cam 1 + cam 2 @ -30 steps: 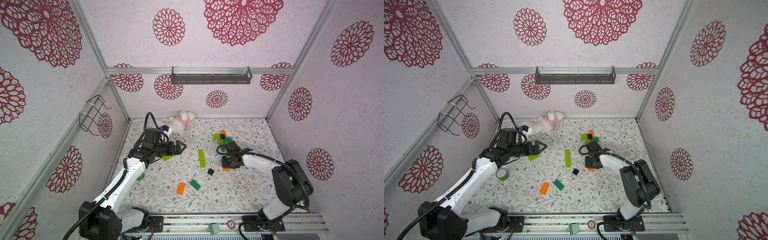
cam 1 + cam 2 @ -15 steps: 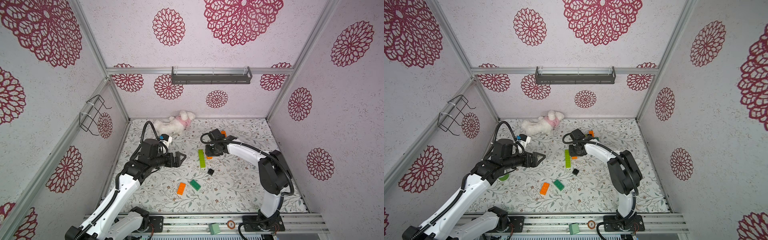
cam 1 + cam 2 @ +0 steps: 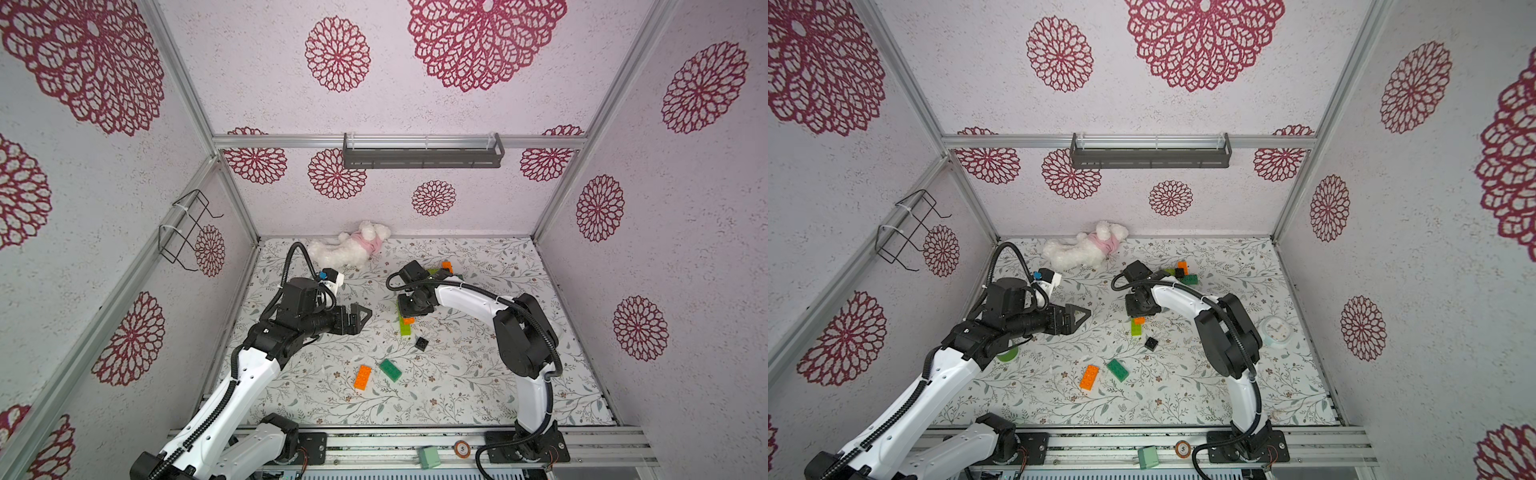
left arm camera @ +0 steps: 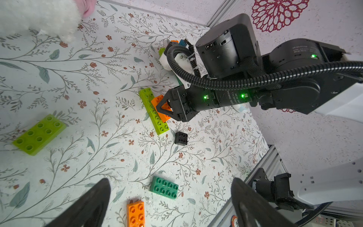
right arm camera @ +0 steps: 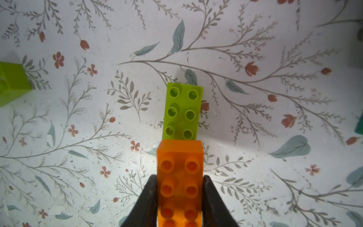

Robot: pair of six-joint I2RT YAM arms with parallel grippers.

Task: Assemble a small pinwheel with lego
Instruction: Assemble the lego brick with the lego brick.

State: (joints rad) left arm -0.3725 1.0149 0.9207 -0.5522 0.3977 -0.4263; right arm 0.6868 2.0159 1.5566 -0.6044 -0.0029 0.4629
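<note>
Sideways, DAMIAO label (image 4: pixel 228 97), right end effector (image 5: pixel 179 182)

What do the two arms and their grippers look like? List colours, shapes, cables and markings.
Left arm and right arm: white shell links between bulky black joint housings. A black ribbed hose runs along each arm. Left gripper and right gripper are black, with flat triangular fingers, open in the middle. The right wrist carries small green lights and white lettering.

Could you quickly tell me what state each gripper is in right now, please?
Left gripper: open, holding nothing.
Right gripper: closed on an orange brick.
</note>
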